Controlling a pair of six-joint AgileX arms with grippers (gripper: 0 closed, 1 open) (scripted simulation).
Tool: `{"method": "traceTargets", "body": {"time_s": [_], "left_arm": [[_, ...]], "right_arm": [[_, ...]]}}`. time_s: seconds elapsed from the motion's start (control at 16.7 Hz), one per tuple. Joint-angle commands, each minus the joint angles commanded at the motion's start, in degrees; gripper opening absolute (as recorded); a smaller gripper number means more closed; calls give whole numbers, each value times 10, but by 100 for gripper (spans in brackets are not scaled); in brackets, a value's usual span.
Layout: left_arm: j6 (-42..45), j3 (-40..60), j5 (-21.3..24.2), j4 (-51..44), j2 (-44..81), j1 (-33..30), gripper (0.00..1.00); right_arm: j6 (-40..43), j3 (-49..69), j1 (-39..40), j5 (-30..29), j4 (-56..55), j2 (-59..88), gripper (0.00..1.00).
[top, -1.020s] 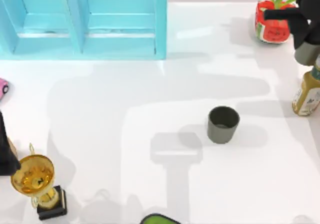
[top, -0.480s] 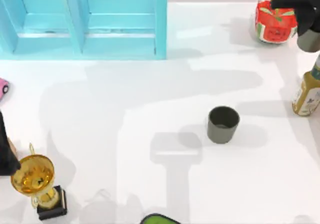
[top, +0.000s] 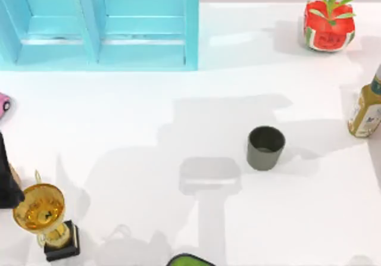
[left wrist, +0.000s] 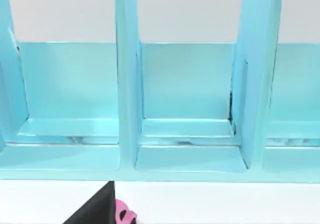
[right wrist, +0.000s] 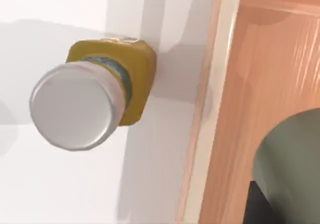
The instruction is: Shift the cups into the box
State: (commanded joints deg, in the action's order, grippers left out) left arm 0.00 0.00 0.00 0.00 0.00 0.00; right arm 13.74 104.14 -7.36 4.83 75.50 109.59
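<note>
White tabletop (top: 119, 129), pale and shadow-streaked, turquoise shelf (top: 101, 25) along its far edge. One grey cup (top: 265, 147) stands upright, mouth up, axis vertical, right of centre, well apart from the left arm (top: 7, 180) parked at the left edge. Right wrist view: yellow bottle (right wrist: 95, 101) seen cap-first, a wooden surface beside it. Fingers of either gripper: cannot tell.
</note>
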Motion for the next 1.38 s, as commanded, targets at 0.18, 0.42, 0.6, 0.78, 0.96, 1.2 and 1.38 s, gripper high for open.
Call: {"method": "traceTargets", "body": {"time_s": [0.18,0.42,0.6,0.78,0.96,1.2,1.38], "left_arm": [[0,0,0,0,0,0,100],[0,0,0,0,0,0,100],[0,0,0,0,0,0,100],[0,0,0,0,0,0,100],[0,0,0,0,0,0,100],[0,0,0,0,0,0,100],[0,0,0,0,0,0,100]], "right_arm": [[66,-128,-79,-3,20,-92,0],[133,-266,-178,-6,30,-214,0],[164,-319,-229,-5,29,-278,0],[171,-329,-241,-4,28,-291,0],[170,-327,-239,-4,28,-289,0],[173,-366,-241,-4,-15,-284,0],[175,-425,-246,-4,-88,-276,0]]}}
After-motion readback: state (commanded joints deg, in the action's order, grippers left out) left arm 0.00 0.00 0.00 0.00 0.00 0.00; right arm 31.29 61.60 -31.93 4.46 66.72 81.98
